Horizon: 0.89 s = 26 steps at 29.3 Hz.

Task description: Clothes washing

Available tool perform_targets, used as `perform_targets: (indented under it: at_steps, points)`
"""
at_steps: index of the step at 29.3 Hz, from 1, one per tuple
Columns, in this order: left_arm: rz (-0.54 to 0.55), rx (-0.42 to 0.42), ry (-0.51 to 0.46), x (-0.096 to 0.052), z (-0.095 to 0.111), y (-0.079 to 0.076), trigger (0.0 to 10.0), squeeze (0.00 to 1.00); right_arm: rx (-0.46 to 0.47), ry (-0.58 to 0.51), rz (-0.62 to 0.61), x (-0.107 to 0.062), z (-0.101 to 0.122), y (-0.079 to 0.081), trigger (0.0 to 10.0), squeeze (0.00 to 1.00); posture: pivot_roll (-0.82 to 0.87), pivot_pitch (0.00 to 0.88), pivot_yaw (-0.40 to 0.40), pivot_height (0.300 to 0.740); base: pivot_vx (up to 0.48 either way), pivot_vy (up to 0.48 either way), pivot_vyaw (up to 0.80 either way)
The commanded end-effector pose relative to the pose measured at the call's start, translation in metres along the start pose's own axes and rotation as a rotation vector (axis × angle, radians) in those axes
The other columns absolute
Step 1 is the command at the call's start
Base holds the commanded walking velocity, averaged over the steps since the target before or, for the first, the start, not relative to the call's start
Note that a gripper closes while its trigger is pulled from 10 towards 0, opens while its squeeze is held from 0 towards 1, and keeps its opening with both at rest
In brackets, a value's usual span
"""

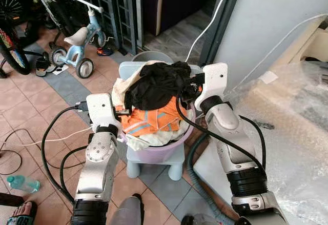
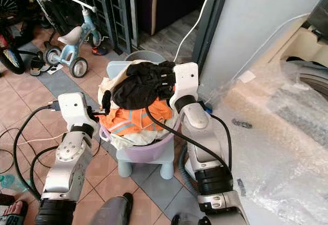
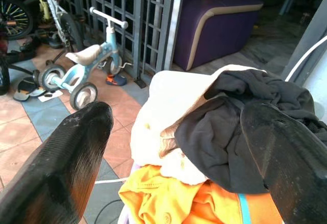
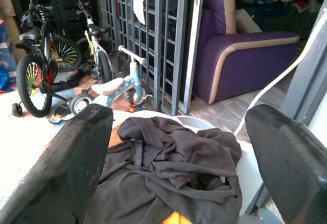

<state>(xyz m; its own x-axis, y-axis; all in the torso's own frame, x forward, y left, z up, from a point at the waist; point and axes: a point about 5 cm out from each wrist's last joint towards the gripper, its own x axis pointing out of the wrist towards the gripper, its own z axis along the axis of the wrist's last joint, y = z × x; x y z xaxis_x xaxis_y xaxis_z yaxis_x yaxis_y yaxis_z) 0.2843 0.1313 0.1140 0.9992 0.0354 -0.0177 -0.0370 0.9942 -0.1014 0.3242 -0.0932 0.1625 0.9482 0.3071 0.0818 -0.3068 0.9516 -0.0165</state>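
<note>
A lavender basin (image 1: 165, 151) stands on a light blue stool (image 1: 177, 168), heaped with laundry. On top lies a black garment (image 1: 154, 84), with an orange garment (image 1: 146, 121) and a cream cloth (image 1: 123, 86) under it. My left gripper (image 1: 123, 113) is open at the basin's left rim, beside the orange garment; its fingers (image 3: 66, 163) stand wide apart. At the pile's right side my right gripper (image 1: 188, 89) is also open, its fingertips against the black garment (image 4: 168, 168). Neither gripper holds anything.
To the right is a washing machine wrapped in bubble wrap (image 1: 287, 133), with a grey hose (image 1: 197, 174) at its foot. A blue tricycle (image 1: 77, 43), a bicycle (image 1: 10, 45) and a metal gate stand behind. Cables, a water bottle (image 1: 23, 184) and a person's sandalled foot (image 1: 20, 215) are on the tiled floor.
</note>
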Motion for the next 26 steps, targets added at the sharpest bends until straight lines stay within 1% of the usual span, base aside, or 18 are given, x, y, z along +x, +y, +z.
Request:
perform_targets:
  at_steps: [1, 5, 11, 12, 13, 15, 17, 18, 19, 20, 22, 25, 26]
  points:
    - [-0.009, -0.003, 0.016, 0.000, -0.002, -0.002, 10.0, 0.00, -0.007, 0.029, 0.007, 0.001, -0.003, 0.002, 10.0, 0.00, 0.06, 0.076, -0.026, 0.740, 0.277, 0.390, 0.00]
    - [-0.014, 0.005, 0.015, -0.001, -0.003, -0.002, 10.0, 0.00, 0.000, 0.069, 0.005, 0.000, -0.011, 0.003, 10.0, 0.00, 0.06, 0.080, -0.024, 0.740, 0.294, 0.360, 0.00]
    - [-0.012, 0.005, 0.020, -0.001, -0.003, -0.001, 10.0, 0.00, -0.022, 0.139, 0.018, -0.003, -0.022, 0.002, 10.0, 0.00, 0.06, 0.088, -0.023, 0.740, 0.000, 0.000, 0.00]
    - [-0.014, 0.003, 0.019, -0.002, -0.003, -0.001, 10.0, 0.00, -0.035, 0.164, 0.029, -0.004, -0.027, 0.003, 10.0, 0.00, 0.06, 0.089, -0.022, 0.740, 0.000, 0.000, 0.00]
    - [-0.014, 0.003, 0.019, -0.002, -0.003, -0.001, 10.0, 0.00, -0.035, 0.164, 0.029, -0.004, -0.027, 0.003, 10.0, 0.00, 0.06, 0.089, -0.022, 0.740, 0.000, 0.000, 0.00]
    - [-0.010, 0.007, 0.022, -0.005, -0.003, -0.001, 10.0, 0.00, -0.038, 0.207, 0.041, -0.008, -0.036, 0.002, 10.0, 0.00, 0.07, 0.098, -0.020, 0.740, 0.000, 0.000, 0.00]
    - [-0.007, 0.008, 0.024, -0.006, -0.003, 0.000, 10.0, 0.00, -0.045, 0.225, 0.051, -0.009, -0.040, 0.002, 10.0, 0.00, 0.07, 0.103, -0.020, 0.740, 0.000, 0.000, 0.00]
    - [-0.003, 0.014, 0.026, -0.009, -0.004, 0.002, 10.0, 0.00, -0.057, 0.247, 0.071, -0.010, -0.046, 0.003, 10.0, 0.00, 0.08, 0.109, -0.019, 0.740, 0.000, 0.000, 0.00]
    - [-0.002, 0.017, 0.028, -0.010, -0.004, 0.003, 10.0, 0.00, -0.052, 0.254, 0.083, -0.011, -0.048, 0.003, 10.0, 0.00, 0.08, 0.109, -0.019, 0.740, 0.000, 0.000, 0.00]
    - [0.002, 0.023, 0.032, -0.010, -0.005, 0.004, 10.0, 0.00, -0.072, 0.253, 0.089, -0.011, -0.049, 0.003, 10.0, 0.00, 0.08, 0.110, -0.019, 0.740, 0.000, 0.000, 0.00]
    - [0.010, 0.029, 0.035, -0.011, -0.005, 0.006, 10.0, 0.00, -0.099, 0.253, 0.081, -0.012, -0.051, 0.001, 10.0, 0.00, 0.09, 0.114, -0.019, 0.740, 0.000, 0.000, 0.67]
    - [0.053, 0.052, 0.061, -0.017, -0.010, 0.016, 10.0, 0.00, -0.063, 0.299, 0.039, -0.015, -0.068, -0.003, 10.0, 0.00, 0.11, 0.130, -0.018, 0.740, 0.000, 0.000, 0.67]
    - [0.053, 0.052, 0.061, -0.017, -0.010, 0.016, 10.0, 0.00, -0.063, 0.299, 0.039, -0.015, -0.068, -0.003, 10.0, 0.00, 0.11, 0.130, -0.018, 0.740, 0.000, 0.000, 0.64]
